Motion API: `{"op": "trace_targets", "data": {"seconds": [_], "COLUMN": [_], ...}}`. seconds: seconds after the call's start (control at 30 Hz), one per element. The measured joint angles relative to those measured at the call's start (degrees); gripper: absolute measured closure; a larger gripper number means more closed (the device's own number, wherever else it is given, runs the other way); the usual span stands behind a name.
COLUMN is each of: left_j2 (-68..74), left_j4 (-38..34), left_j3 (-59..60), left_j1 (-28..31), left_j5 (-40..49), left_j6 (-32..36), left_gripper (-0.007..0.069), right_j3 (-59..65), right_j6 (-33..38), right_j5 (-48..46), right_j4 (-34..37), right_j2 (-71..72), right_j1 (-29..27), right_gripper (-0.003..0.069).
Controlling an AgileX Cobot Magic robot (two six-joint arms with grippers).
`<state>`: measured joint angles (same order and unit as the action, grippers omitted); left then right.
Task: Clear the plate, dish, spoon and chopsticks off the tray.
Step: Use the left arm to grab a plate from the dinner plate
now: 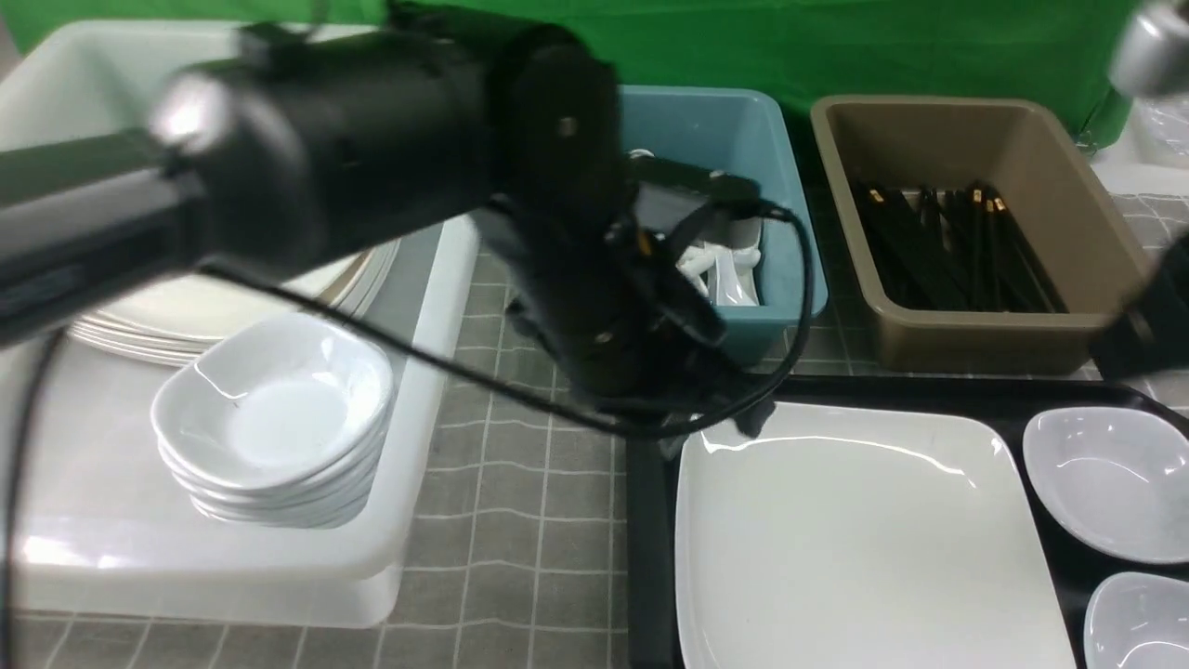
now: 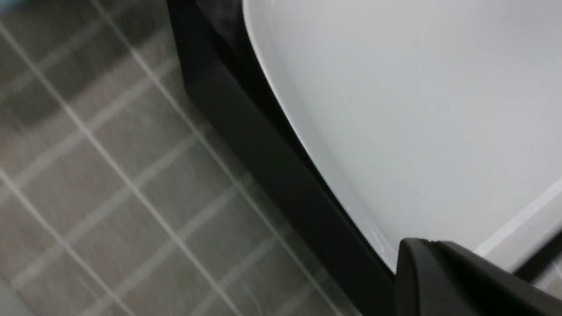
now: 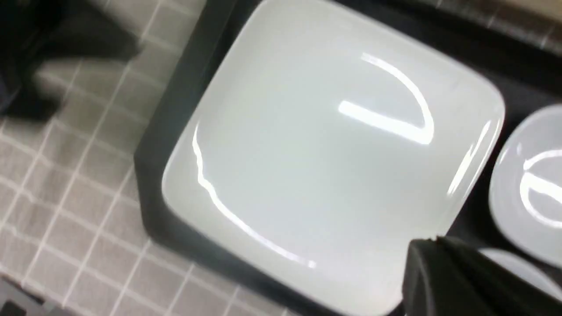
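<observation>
The plate is a wide, glossy white square with rounded corners and a shallow rim. It lies flat on the left part of the black tray, which has a low raised rim. To its right on the tray sit two small deep white dishes, both cut off by the frame.

The tray rests on a grey cloth with a pale grid. Beyond it stand a teal tub holding white spoons and a brown tub of black chopsticks with gold bands. On the left a white tub holds stacked dishes and plates.

The bulky black left arm crosses in front, hiding most of the spoons. The left gripper hangs at the plate's far left corner. The right gripper is a dark blur at the right edge. Each wrist view shows only one finger, so I cannot tell whether either gripper is open or closed.
</observation>
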<state>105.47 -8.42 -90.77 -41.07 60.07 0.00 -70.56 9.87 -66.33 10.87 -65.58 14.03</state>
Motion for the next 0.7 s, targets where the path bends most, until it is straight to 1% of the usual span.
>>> {"op": "trace_targets", "data": {"seconds": [0.03, 0.13, 0.33, 0.4, 0.43, 0.5, 0.53, 0.7], "left_j2": [0.33, 5.60, 13.97, 14.94, 16.44, 17.05, 18.09, 20.64], "left_j4": [0.17, 2.58, 7.71, 8.02, 8.42, 8.42, 8.42, 8.42], "left_j3": [-0.37, -5.70, -12.54, -13.11, -13.58, -13.71, -13.80, -13.93], "left_j1": [0.00, 0.00, 0.00, 0.00, 0.00, 0.00, 0.00, 0.00], "left_j5": [0.00, 0.00, -0.13, -0.50, -1.79, -2.99, -5.19, -9.49], "left_j6": [0.00, 0.00, -3.38, -3.43, -3.58, -3.70, -3.83, -3.83], "left_gripper": [0.0575, 0.0491, 0.0259, 0.0223, 0.0162, 0.0134, 0.0107, 0.0095], "right_j3": [0.00, 5.38, 8.69, 8.73, 8.80, 8.80, 8.86, 8.90], "right_j6": [0.00, 0.00, 0.13, 0.13, 0.07, 0.07, 0.07, 0.07], "right_j5": [0.00, 0.13, 0.83, 0.83, 0.83, 0.83, 0.83, 0.88], "right_j4": [0.00, -0.22, -2.42, -2.90, -3.12, -3.18, -3.18, -3.24], "right_j2": [0.43, 7.35, 15.00, 15.86, 16.69, 17.22, 17.62, 17.64], "right_j1": [0.00, 0.06, 0.06, 0.06, 0.06, 0.06, 0.06, 0.06], "right_gripper": [0.0638, 0.0638, 0.0638, 0.0638, 0.0638, 0.0638, 0.0638, 0.0638]}}
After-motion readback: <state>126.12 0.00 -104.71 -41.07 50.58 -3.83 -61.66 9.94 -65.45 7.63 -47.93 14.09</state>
